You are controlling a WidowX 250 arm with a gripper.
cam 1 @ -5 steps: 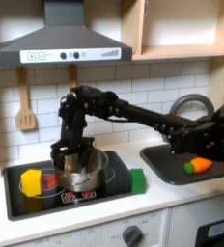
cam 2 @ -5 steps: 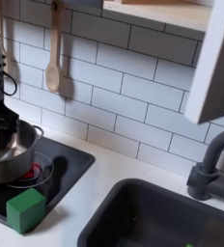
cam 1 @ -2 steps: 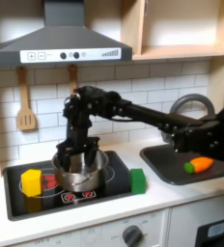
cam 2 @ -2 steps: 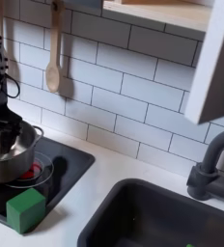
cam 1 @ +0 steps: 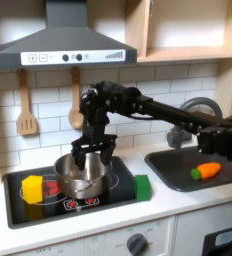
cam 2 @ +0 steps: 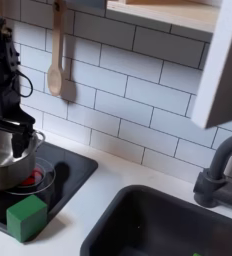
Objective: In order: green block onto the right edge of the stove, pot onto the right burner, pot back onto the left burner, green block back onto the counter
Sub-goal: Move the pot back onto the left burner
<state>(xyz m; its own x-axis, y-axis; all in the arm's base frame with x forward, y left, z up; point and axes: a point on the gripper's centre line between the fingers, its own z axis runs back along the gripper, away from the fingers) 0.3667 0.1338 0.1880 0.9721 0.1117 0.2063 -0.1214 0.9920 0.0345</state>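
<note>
A toy kitchen with glossy white subway tiles stands behind a smooth white counter in both exterior views. Nearest in the first exterior view, the flat black stove shows red marks along its front edge, and its front left corner is cut off by the second exterior view's left edge. The green block, a small matte cube, sits on the stove's edge at the first exterior view's right, just beside the pot; in the second exterior view it lies at the bottom left. A yellow block sits on the stove at the first exterior view's left. The pot, round, shiny steel, short and wide, covers most of a red ring burner, so only an arc of it shows. The gripper hangs over the pot's rim with dark fingers pointing down on either side of it; they are not pinching the rim. To the first exterior view's right, a dark grey sink holds an orange-and-green carrot. Farther back, a grey curved tap rises, a wooden spoon and a wooden spatula hang on the tiles, and a grey hood tops the wall
</note>
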